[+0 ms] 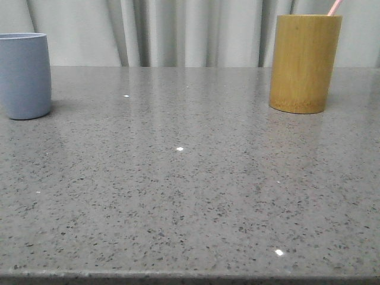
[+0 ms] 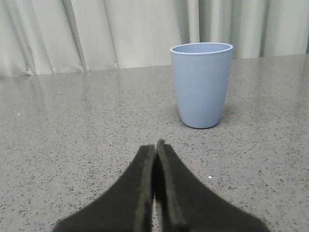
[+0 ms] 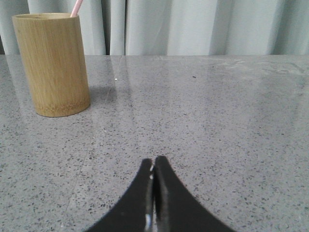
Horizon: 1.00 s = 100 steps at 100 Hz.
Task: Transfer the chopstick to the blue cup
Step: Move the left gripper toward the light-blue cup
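Your chopstick (image 3: 76, 7) stands near upright in the bamboo holder (image 3: 52, 63), at about eleven o'clock from the right gripper (image 3: 154, 166), so the right arm looks nearer. Both sets of fingers are pressed together, empty. The left gripper (image 2: 155, 150) faces the blue cup (image 2: 201, 84) at one o'clock. The front view shows cup and holder well apart across the bench (image 1: 190, 196).
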### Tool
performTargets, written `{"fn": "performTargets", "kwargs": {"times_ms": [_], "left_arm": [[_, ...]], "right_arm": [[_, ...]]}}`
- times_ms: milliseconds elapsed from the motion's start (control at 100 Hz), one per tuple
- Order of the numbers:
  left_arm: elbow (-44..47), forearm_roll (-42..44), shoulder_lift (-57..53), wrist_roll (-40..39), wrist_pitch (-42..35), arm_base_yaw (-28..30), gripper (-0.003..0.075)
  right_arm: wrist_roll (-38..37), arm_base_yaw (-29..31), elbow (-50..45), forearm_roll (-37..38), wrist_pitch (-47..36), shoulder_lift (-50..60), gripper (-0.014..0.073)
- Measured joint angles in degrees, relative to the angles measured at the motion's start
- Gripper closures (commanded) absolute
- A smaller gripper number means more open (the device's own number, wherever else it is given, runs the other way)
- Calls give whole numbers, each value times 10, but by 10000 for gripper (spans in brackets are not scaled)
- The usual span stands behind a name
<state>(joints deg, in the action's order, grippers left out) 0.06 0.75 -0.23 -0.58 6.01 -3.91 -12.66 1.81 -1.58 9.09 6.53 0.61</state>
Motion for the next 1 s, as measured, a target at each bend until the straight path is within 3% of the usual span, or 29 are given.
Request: {"fn": "performTargets", "kwargs": {"times_ms": [670,820,1000], "left_arm": [[0,0,0,0,0,0,739],[0,0,0,0,0,0,739],[0,-63,0,0,-74,0,739]], "right_arm": [[0,0,0,0,0,0,662],[0,0,0,0,-37,0,662],[0,0,0,0,-51,0,662]]}}
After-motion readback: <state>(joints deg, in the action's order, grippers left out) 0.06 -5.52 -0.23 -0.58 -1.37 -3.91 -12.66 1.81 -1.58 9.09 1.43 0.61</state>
